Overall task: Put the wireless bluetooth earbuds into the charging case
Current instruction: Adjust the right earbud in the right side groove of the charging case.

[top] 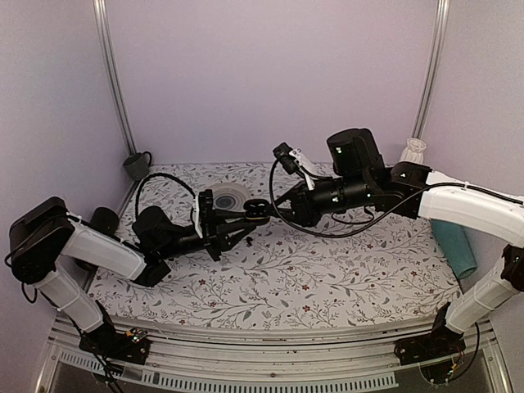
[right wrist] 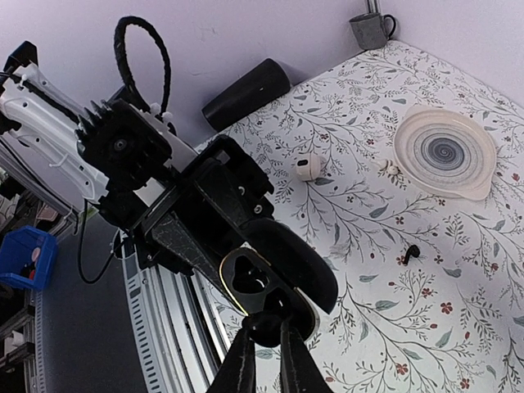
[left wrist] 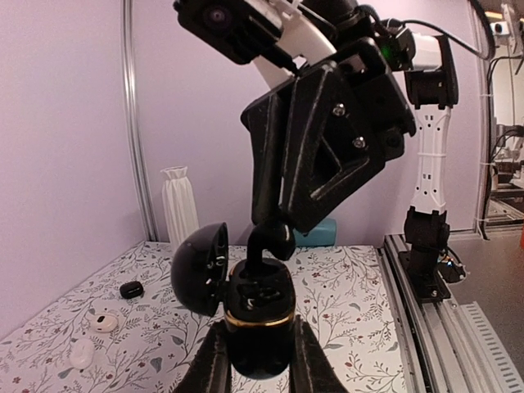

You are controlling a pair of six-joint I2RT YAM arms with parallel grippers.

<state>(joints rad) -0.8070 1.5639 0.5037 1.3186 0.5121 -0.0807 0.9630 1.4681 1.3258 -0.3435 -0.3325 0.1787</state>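
Note:
The black charging case (left wrist: 260, 315) with a gold rim stands upright above the table, and my left gripper (left wrist: 259, 342) is shut on its body. Its lid (left wrist: 199, 266) hangs open toward the back. From above, my right gripper (right wrist: 267, 337) is shut on one black earbud (left wrist: 275, 242), whose stem reaches down into the case's open top (right wrist: 260, 281). In the top view both grippers meet over the table's middle at the case (top: 256, 208). A second earbud (right wrist: 412, 254) lies loose on the flowered cloth.
A swirl-patterned plate (right wrist: 446, 153) and a white oval case (right wrist: 309, 168) lie beyond the grippers. More small white cases (left wrist: 104, 322) and a black lump (left wrist: 131, 289) are near the back wall. A grey mug (top: 137, 166), white vase (top: 413, 150), teal object (top: 454, 246) and black cylinder (right wrist: 246, 94) ring the edges.

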